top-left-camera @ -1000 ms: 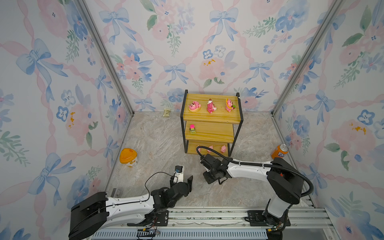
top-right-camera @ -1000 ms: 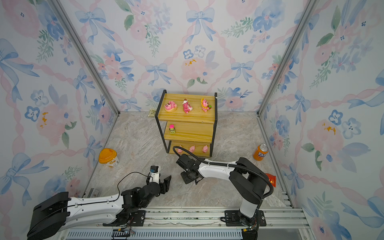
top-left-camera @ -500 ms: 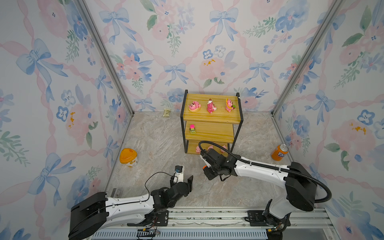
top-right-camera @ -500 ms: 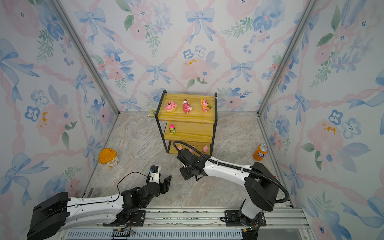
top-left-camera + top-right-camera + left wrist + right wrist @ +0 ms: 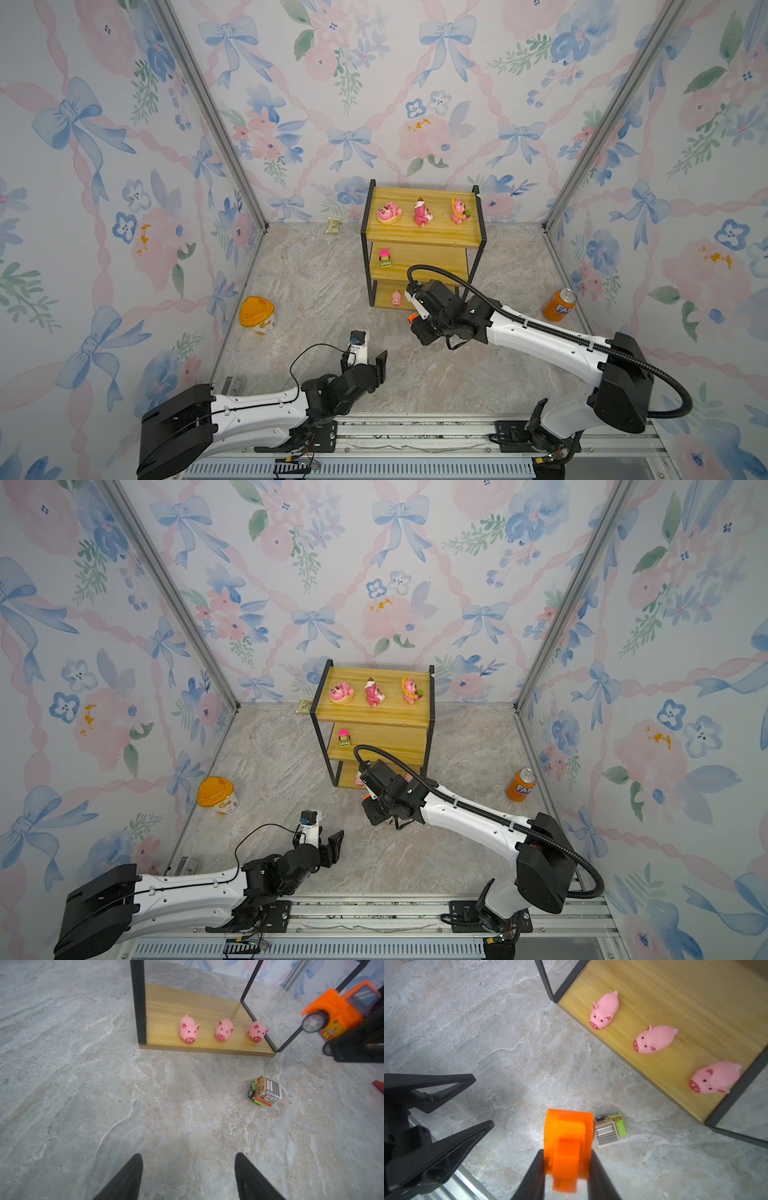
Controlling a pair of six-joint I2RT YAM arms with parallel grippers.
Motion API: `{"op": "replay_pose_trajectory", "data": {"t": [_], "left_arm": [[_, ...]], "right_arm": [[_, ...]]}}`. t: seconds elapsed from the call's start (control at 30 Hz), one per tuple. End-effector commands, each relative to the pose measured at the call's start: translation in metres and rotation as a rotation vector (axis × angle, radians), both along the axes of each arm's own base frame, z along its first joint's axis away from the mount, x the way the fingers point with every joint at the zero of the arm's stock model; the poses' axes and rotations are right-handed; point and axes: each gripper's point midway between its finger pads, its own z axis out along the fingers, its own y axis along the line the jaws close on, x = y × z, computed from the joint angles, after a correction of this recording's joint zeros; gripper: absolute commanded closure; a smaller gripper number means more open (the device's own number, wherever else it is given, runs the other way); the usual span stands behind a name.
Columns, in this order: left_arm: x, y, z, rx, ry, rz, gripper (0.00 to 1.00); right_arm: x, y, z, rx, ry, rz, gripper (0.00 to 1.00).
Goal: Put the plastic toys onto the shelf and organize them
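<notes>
In both top views the right gripper (image 5: 417, 322) is at the front of the shelf (image 5: 419, 237), by its bottom board, clamped on the orange car (image 5: 411, 317), of which only a sliver shows. The left gripper (image 5: 374, 365) is nearer the front rail, well apart from the shelf, jaws partly apart and empty. Three pink figurines (image 5: 422, 212) stand on the top board and the pink-green car (image 5: 385, 258) on the middle one. The soda can (image 5: 559, 305) shows the letters "FA"; the label on the orange-lidded tub (image 5: 257, 314) is too small to read. In the left wrist view that gripper's fingers stand moderately apart with bare worktop (image 5: 83, 1105) between them. Three pigs (image 5: 224, 1030) line the bottom board, and the grey-green car (image 5: 266, 1092) sits on the worktop in front of it, its stickers unreadable. In the right wrist view the fingers press the orange car's sides, holding it above the worktop, with the grey-green car just beyond it.
</notes>
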Motion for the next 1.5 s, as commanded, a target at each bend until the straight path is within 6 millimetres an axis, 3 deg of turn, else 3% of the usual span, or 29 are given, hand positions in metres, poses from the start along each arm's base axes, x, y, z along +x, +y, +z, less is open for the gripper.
{"op": "replay_pose_trajectory", "data": {"t": [0.0,0.2,0.6,0.7,0.97,1.23,1.47], "left_arm": [[0.001,0.002,0.002,0.002,-0.012,0.004,0.29],[0.001,0.001,0.001,0.007,-0.009,-0.005,0.29],[0.0,0.0,0.002,0.001,-0.01,-0.009,0.29],[0.0,0.001,0.001,0.0,-0.01,-0.004,0.29],[0.0,0.002,0.002,-0.001,-0.012,-0.005,0.29],[-0.001,0.005,-0.001,-0.009,-0.01,-0.001,0.29],[-0.003,0.006,-0.006,-0.003,0.002,0.001,0.29]], "right_arm": [[-0.004,-0.006,-0.007,-0.02,0.026,0.011,0.68],[-0.019,-0.002,-0.041,-0.077,0.057,0.031,0.68],[-0.047,0.034,-0.104,-0.199,0.142,0.119,0.68],[-0.051,0.04,-0.109,-0.216,0.147,0.142,0.65],[-0.052,0.034,-0.107,-0.222,0.139,0.143,0.41],[-0.061,0.022,-0.107,-0.194,0.128,0.142,0.43],[-0.067,0.02,-0.121,-0.131,0.109,0.142,0.44]]}}
